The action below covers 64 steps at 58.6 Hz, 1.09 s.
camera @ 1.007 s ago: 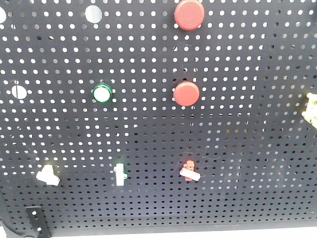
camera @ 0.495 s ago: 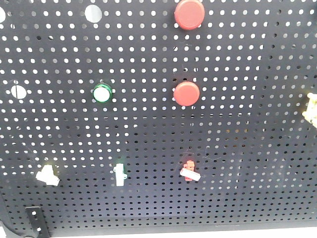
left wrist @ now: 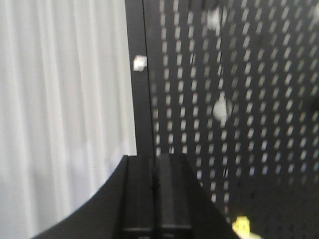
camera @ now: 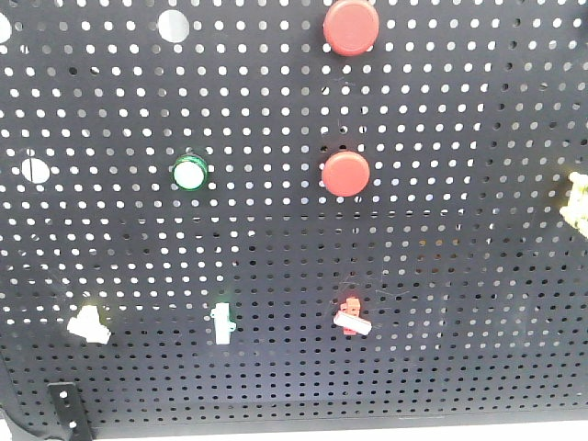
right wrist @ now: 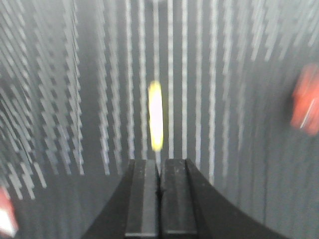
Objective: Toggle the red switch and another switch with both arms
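Left hand (left wrist: 155, 172) and right hand (right wrist: 159, 172), each closed tight and empty, likely forming a blunt tip for flicking levers. Red switch (camera: 352, 315) and cream switch (camera: 89, 324) sit along the board's (camera: 459, 276) bottom edge.

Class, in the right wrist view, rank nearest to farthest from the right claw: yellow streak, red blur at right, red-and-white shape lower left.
1. The yellow streak, just above the right claw.
2-3. The red blur, right edge, and red-and-white shape, lower left: too close to call.
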### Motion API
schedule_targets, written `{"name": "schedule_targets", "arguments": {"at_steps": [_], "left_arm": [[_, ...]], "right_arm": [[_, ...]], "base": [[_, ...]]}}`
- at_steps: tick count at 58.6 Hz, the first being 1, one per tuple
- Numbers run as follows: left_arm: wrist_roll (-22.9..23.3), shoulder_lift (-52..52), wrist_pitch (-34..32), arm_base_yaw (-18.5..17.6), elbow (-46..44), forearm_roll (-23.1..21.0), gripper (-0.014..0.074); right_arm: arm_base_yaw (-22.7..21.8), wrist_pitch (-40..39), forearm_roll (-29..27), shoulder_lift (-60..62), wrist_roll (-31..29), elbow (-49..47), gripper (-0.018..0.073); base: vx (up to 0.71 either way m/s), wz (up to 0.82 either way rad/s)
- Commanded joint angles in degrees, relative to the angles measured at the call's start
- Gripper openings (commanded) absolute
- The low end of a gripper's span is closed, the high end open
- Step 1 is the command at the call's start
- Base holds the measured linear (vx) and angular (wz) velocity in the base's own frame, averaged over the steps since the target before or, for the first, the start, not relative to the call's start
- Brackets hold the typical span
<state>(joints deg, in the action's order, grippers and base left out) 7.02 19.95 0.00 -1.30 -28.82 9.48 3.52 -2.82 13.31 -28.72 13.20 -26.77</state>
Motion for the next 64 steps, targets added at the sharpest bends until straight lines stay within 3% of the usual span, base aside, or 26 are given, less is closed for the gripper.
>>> {"name": "schedule_targets", "arguments": {"at_steps": [1, 12, 23, 30, 40, 49, 64], "left_arm": [[0.5, 2.5, -2.6, -0.1, -1.4, 0.0, 0.0003], [0.4, 5.1, -2.1, -0.1, -1.4, 0.0, 0.0003], [0.4, 13.1, -3.3, -0.1, -1.4, -0.1, 0.0003], [0.6, 19.6, -10.8, -1.4, -1.5, -0.1, 0.0003], [0.7, 28.0, -22.9, -8.7, -2.9, 3.0, 0.0003], [0.7, 35.5, -23.1, -14.0, -7.3, 4.7, 0.0003], [2.1, 41.3, -17.9, -14.6, -12.5, 4.1, 0.0003]], "right_arm": [[-0.2, -5.9, 0.2, -4.0, -0.3, -2.0, -0.0006], [-0.2, -15.9, 0.2, -6.9, -0.3, -2.0, -0.0006], [-0.2, -14.6, 0.2, -8.4, -0.3, -2.0, -0.0006], [-0.2, -14.3, 0.2, -9.4, -0.1, -2.0, -0.0006], [-0.2, -14.1, 0.2, -10.0, 0.0, -2.0, -0.0006], [-0.2, -14.1, 0.2, -10.0, 0.0, -2.0, -0.0006], [-0.2, -12.5, 0.3, -10.0, 0.0, -2.0, -0.0006]], "base": [[0.00, 0.00], [0.00, 0.00], [0.00, 0.00], [0.00, 0.00], [0.00, 0.00], [0.00, 0.00], [0.00, 0.00]]}}
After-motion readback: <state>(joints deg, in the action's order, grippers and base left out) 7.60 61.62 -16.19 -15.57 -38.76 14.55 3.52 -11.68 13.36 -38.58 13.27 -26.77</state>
